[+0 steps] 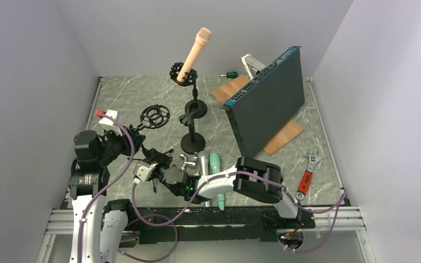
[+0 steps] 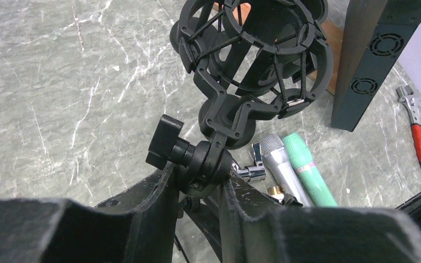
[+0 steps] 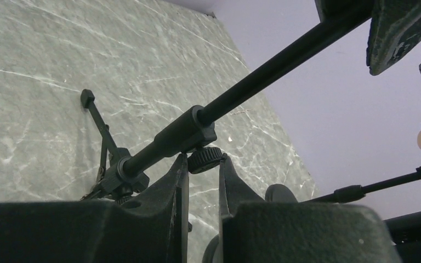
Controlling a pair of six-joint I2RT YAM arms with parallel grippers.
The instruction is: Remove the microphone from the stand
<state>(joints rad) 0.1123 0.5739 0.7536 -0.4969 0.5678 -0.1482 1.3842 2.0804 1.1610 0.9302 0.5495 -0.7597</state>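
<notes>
Soft, even light is coming down from overhead, washing the pale walls (image 1: 44,66) and leaving only faint shadows on the marble table (image 1: 131,98). In both wrist views the dark fingers (image 2: 142,219) are blurring in the foreground (too close), while the stand (image 2: 211,159) is showing sharp.
</notes>
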